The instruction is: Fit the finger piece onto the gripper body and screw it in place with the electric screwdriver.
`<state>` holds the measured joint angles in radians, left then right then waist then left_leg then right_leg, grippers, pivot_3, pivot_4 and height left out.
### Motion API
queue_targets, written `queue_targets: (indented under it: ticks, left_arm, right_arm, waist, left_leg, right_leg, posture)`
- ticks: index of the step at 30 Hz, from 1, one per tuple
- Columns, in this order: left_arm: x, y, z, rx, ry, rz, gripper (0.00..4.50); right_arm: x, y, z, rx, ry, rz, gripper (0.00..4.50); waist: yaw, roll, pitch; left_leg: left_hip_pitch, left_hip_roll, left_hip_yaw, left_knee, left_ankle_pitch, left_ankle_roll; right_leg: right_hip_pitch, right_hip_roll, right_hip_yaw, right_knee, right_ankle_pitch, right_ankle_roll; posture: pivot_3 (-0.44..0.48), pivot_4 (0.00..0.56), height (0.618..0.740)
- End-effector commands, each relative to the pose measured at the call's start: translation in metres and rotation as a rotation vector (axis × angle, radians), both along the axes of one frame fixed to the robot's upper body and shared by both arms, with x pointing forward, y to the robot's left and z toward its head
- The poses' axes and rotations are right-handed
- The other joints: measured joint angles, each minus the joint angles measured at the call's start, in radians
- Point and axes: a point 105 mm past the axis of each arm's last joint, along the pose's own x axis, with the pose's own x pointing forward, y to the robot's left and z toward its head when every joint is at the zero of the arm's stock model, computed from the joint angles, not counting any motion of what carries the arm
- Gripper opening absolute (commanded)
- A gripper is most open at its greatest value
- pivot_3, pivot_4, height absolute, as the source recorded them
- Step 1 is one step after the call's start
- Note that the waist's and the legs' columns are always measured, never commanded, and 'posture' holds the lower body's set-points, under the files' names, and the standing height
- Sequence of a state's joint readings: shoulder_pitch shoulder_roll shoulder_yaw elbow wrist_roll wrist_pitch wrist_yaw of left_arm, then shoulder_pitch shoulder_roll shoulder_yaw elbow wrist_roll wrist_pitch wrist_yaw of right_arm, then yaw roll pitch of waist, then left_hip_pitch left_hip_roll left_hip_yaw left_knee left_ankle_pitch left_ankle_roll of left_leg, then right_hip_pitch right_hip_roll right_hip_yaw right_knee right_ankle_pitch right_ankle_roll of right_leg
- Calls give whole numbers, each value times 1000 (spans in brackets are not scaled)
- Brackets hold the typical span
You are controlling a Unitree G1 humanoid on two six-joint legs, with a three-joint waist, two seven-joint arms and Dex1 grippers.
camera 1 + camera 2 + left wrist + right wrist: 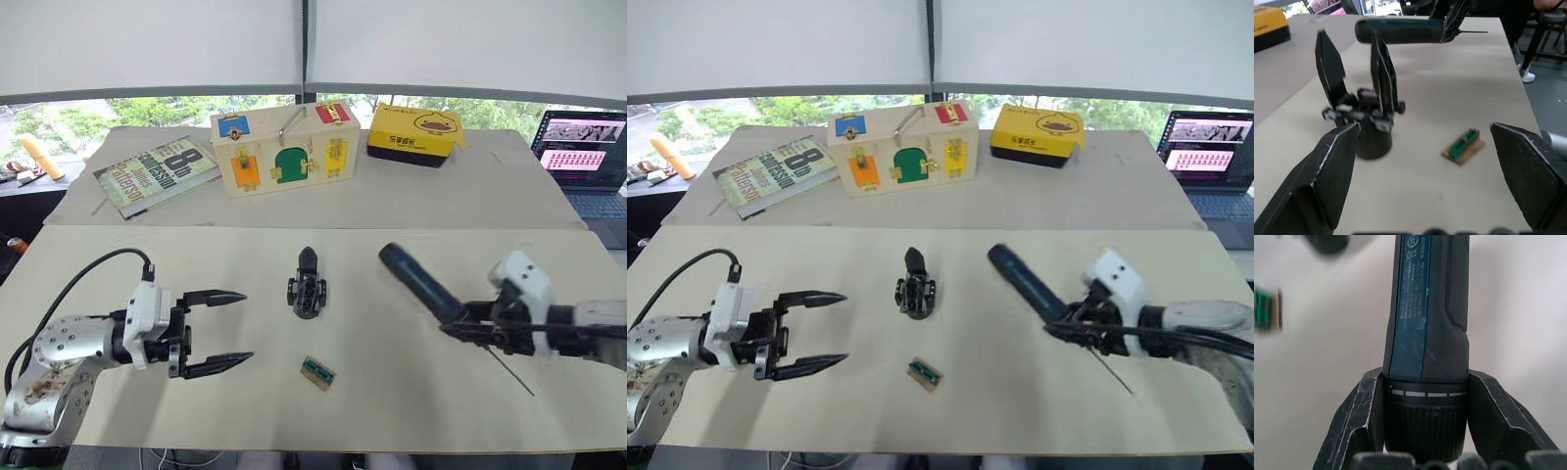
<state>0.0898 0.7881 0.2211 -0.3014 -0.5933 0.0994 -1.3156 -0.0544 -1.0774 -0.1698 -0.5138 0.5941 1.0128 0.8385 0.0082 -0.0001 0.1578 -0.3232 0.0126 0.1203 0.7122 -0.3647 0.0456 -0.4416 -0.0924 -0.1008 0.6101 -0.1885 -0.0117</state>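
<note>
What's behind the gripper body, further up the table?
Behind the gripper body lies bare table, then a wooden latch box with a book and a yellow box either side. Whatever sits behind those isn't visible.

A robotics lab or test room is suggested. Cream paper-covered tables (411,196) are set before wide windows (147,113), and a wooden latch-and-lock practice box (284,149) and an open laptop (585,147) are seen.

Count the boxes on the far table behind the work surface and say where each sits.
2. The wooden latch box stands mid-table, right of the book. The yellow box lies to the latch box's right, near the laptop. Others may be hidden outside the view.
</note>
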Motion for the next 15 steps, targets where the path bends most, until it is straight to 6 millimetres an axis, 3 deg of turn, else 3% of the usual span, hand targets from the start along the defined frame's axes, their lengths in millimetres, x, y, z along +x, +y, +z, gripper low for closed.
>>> queue_targets:
  ticks: [1,7,15]
  left_arm:
    - [-2,2,2,14,-41,-12,4500]
    - [-3,-2,2,-6,-36,-15,4500]
    - [-5,-13,0,-14,-26,-19,4500]
  right_arm:
    - [9,-4,1,-76,-67,27,1948]
    - [9,-9,-21,-106,27,78,1948]
    - [10,-15,-31,-81,74,75,1948]
  waist:
    - [5,-1,0]
    - [1,-1,0]
    - [1,-3,0]
  left_leg:
    - [0,0,0,0,0,0]
    - [0,1,0,0,0,0]
    - [2,2,0,1,0,0]
  right_leg:
    - [0,0,0,0,0,0]
    - [0,2,-1,1,0,-1]
    - [1,1,0,1,0,-1]
  posture:
    - [0,150,740]
    - [0,150,740]
    - [0,150,740]
